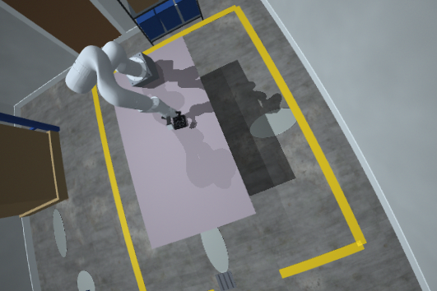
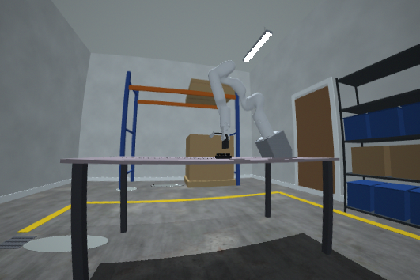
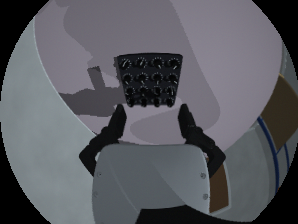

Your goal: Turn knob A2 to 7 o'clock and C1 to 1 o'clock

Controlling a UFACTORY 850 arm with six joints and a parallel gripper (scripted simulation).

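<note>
The black knob box (image 1: 179, 122) (image 2: 223, 156) (image 3: 150, 71) stands on the table (image 1: 150, 185) (image 2: 164, 160) (image 3: 240, 55). In the wrist view its four rows of four knobs face the camera. White lines and marks show on the knobs of the far rows, but they are too small to read surely. The names cannot be read and no socket can be made out, so I cannot tell which knobs are A2 and C1. My gripper (image 2: 225, 148) (image 3: 152, 110) is open and empty, above the box. In the wrist view its fingertips lie either side of the box's near edge.
The arm (image 1: 121, 92) (image 2: 219, 95) reaches over the table from its grey base (image 1: 147, 74) (image 2: 276, 145). Shadows of the arm and gripper lie across the table, beside and beyond the box in the wrist view.
</note>
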